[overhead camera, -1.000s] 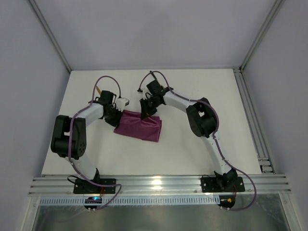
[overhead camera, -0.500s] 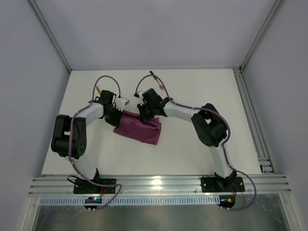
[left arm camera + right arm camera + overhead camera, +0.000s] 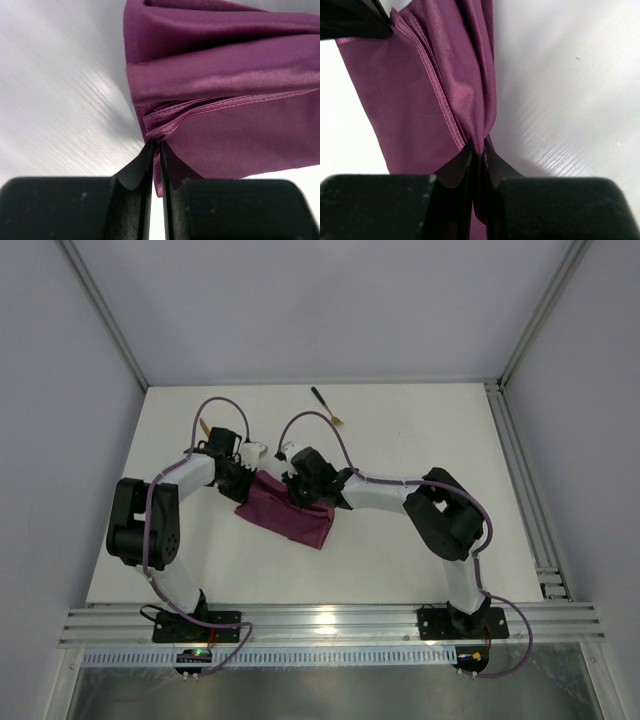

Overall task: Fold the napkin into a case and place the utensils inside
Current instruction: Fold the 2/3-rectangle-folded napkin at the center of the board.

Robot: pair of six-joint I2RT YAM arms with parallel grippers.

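While both arms reach in over the worktop [image 3: 400,420], the napkin [image 3: 295,522] lies as a folded, layered patch a little left of centre, well clear of the near edge. The left tool [image 3: 155,145] is pinched together on the cloth's stitched corner at its left end. The right tool [image 3: 478,146] is likewise clamped on a gathered bunch of folds (several hemmed layers show stacked there) on the napkin's far side. One utensil [image 3: 327,407], black-handled with a gold head, lies apart near the far edge, touching nothing.
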